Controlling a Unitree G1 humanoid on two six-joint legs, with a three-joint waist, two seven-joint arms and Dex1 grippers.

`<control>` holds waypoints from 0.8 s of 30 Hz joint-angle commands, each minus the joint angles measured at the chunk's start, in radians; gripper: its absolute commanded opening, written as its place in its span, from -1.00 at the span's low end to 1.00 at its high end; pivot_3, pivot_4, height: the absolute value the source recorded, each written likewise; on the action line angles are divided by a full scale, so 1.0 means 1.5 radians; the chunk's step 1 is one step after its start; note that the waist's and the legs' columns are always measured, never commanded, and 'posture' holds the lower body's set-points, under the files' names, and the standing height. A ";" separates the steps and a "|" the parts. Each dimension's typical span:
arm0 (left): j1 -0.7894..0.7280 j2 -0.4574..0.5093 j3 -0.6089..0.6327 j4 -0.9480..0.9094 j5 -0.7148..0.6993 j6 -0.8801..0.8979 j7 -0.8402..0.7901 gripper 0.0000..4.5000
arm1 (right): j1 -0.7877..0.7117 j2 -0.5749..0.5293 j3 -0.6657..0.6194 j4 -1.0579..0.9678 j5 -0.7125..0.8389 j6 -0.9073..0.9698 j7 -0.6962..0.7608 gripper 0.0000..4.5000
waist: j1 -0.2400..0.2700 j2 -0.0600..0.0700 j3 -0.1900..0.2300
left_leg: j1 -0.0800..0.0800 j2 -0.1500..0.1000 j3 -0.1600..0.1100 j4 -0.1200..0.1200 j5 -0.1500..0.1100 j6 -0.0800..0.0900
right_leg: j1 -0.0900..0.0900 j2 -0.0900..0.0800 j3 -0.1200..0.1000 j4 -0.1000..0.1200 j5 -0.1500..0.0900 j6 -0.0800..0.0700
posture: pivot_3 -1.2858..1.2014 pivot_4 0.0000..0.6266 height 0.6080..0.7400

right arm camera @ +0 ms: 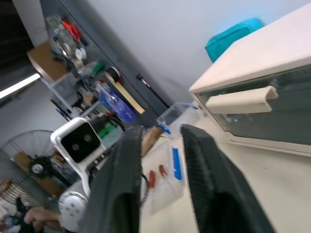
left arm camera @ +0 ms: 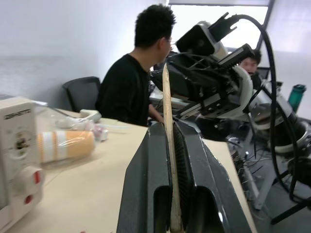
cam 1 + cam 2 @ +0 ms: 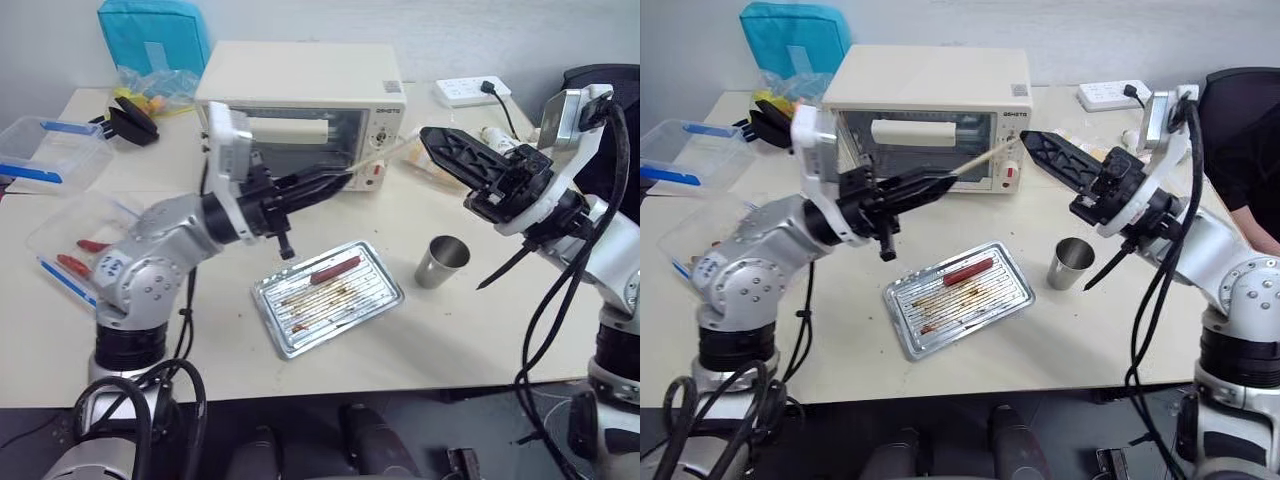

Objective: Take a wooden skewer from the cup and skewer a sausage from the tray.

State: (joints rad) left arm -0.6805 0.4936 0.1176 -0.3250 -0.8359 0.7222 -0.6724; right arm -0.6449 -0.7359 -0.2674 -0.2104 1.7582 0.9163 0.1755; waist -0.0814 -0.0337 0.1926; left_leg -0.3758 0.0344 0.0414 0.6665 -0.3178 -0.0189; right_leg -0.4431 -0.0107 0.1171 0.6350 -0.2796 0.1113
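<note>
left claw raised, clamping wooden skewer; right claw parted

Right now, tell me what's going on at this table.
The left gripper is shut on the wooden skewer, holding it above the table in front of the toaster oven. The right gripper, fingers apart, sits at the skewer's far end. The sausage lies unskewered in the tray, beside the cup.
</note>
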 commanded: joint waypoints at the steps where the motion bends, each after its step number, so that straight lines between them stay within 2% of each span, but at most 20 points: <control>1: 0.050 0.063 0.062 -0.061 -0.031 0.028 -0.001 -1.00 | -0.038 -0.079 0.012 0.034 -0.107 0.041 0.133 0.19 | -0.002 0.000 0.000 | 0.000 0.000 0.000 0.000 0.000 0.000 | 0.000 0.000 0.000 0.000 0.000 0.000 | 0.03 -0.52 1.00; 4: 0.098 0.115 0.104 -0.096 -0.062 0.056 0.001 -1.00 | -0.068 -0.130 0.081 0.051 -0.259 0.028 0.279 0.69 | -0.001 0.000 0.000 | 0.000 0.002 0.000 0.000 0.000 0.000 | 0.000 0.000 -0.001 -0.002 0.000 0.000 | 0.03 -0.52 1.00; 5: 0.125 0.137 0.123 -0.114 -0.073 0.067 -0.003 -1.00 | -0.080 -0.144 0.121 0.056 -0.330 -0.002 0.342 0.79 | -0.001 0.000 0.000 | 0.000 0.002 0.000 0.000 0.000 0.000 | 0.000 0.000 -0.001 -0.002 0.000 0.000 | 0.03 -0.52 1.00; 6: 0.142 0.152 0.136 -0.126 -0.081 0.075 -0.006 -1.00 | -0.089 -0.150 0.147 0.061 -0.381 -0.023 0.387 0.79 | -0.002 0.000 0.000 | 0.000 0.002 0.000 0.000 0.000 0.000 | 0.000 0.000 -0.001 -0.002 0.000 0.000 | 0.03 -0.52 1.00; 9: 0.261 0.220 0.228 -0.190 -0.122 0.110 -0.022 -1.00 | -0.150 -0.140 0.301 0.147 -0.623 -0.169 0.544 0.79 | -0.006 0.000 0.000 | 0.000 0.003 0.002 -0.001 0.000 0.000 | 0.000 0.000 -0.001 -0.003 0.000 0.000 | 0.03 -0.52 1.00; 12: 0.363 0.260 0.304 -0.240 -0.166 0.132 -0.033 -1.00 | -0.200 -0.092 0.405 0.251 -0.806 -0.334 0.653 0.79 | -0.005 0.000 0.000 | 0.000 0.003 0.003 -0.001 0.000 0.000 | -0.001 -0.001 -0.001 -0.004 0.000 -0.001 | 0.03 -0.52 1.00; 14: 0.422 0.274 0.340 -0.270 -0.186 0.138 -0.039 -1.00 | -0.218 -0.051 0.450 0.311 -0.891 -0.432 0.713 0.79 | -0.003 0.000 0.001 | 0.000 0.003 0.003 -0.001 0.000 0.000 | -0.001 -0.001 -0.002 -0.005 0.000 -0.001 | 0.03 -0.52 1.00; 17: 0.489 0.276 0.365 -0.304 -0.188 0.129 -0.042 -1.00 | -0.236 0.013 0.486 0.388 -0.979 -0.540 0.763 0.79 | -0.001 0.000 0.001 | 0.000 0.003 0.002 -0.002 -0.001 0.000 | -0.001 -0.001 -0.002 -0.005 -0.001 -0.001 | 0.03 -0.52 1.00; 20: 0.522 0.268 0.365 -0.323 -0.181 0.112 -0.030 -1.00 | -0.244 0.059 0.495 0.440 -1.027 -0.593 0.791 0.79 | 0.000 0.000 0.001 | 0.000 0.003 0.002 -0.002 -0.001 -0.001 | -0.001 -0.002 -0.003 -0.004 -0.001 -0.002 | 0.03 -0.52 1.00; 24: 0.529 0.259 0.360 -0.338 -0.202 0.099 0.008 -1.00 | -0.243 0.103 0.492 0.499 -1.081 -0.656 0.806 0.38 | -0.002 0.000 0.001 | 0.000 0.002 0.001 -0.001 0.000 -0.001 | -0.001 -0.009 -0.005 -0.004 -0.001 -0.002 | 0.03 -0.52 1.00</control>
State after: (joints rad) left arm 0.1087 0.8825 0.6393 -0.7936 -1.1043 0.9001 -0.6823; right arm -0.9933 -0.5927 0.4884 0.5183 0.1634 -0.0237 1.3692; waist -0.0852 -0.0331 0.1938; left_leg -0.3755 0.0364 0.0429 0.6644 -0.3184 -0.0203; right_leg -0.4439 -0.0240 0.1098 0.6301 -0.2811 0.1083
